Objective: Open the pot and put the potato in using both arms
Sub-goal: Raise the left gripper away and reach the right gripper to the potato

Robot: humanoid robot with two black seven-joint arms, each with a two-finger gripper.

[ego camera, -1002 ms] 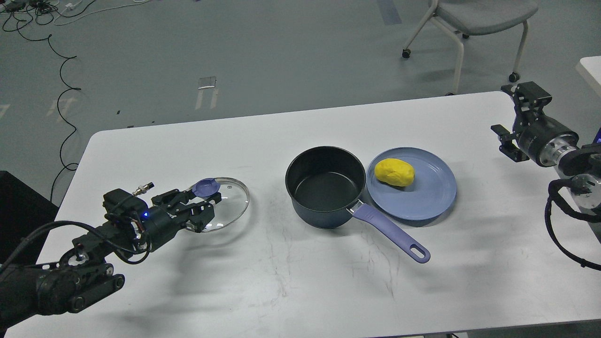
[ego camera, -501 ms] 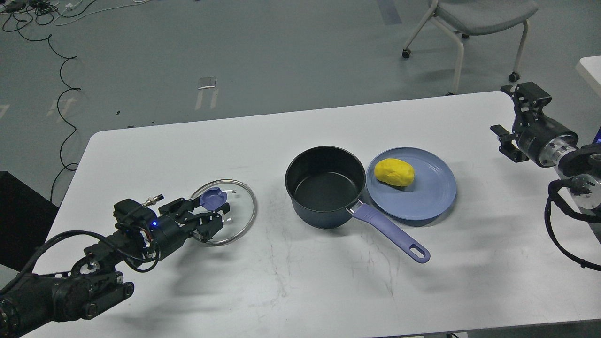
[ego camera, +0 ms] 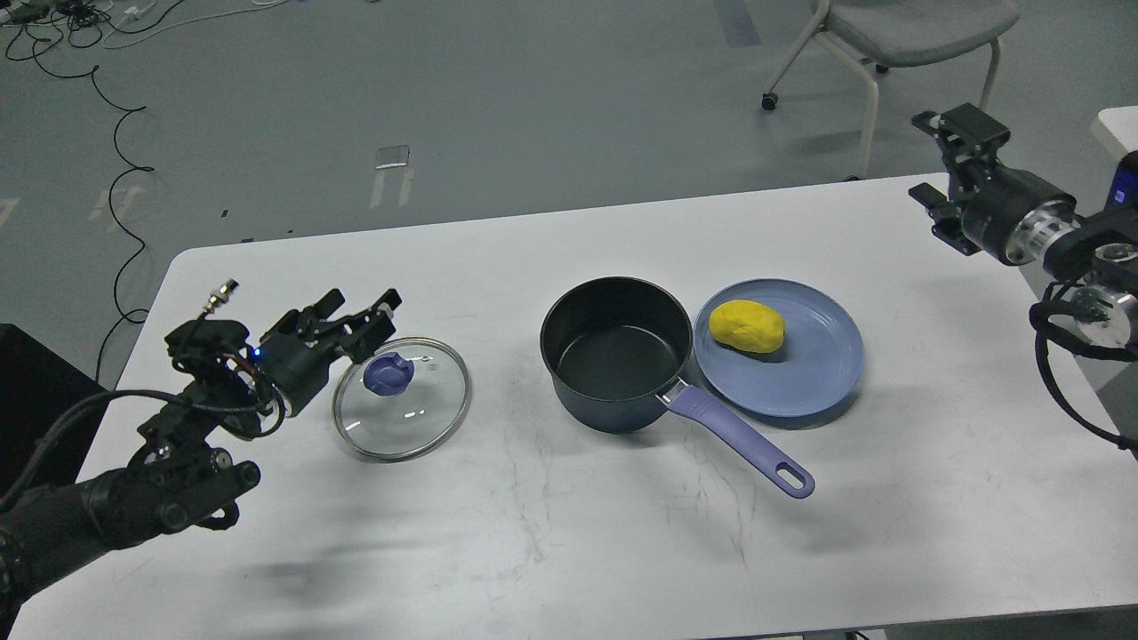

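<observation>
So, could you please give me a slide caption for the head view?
Lid set aside on the table, pot open; potato waits on the blue plate.

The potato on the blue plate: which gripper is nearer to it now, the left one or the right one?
Right. The right gripper is beyond the potato, near the table's far right corner. The left gripper is much farther, past the pot, above the glass lid.

You are looking at a lab or office test room: a bare grey floor (ego camera: 533, 107) is carrying loose black cables (ego camera: 116, 178) and tape marks (ego camera: 391, 173), a castered office chair (ego camera: 898, 44) is standing behind the plain white tabletop (ego camera: 569, 551).
</observation>
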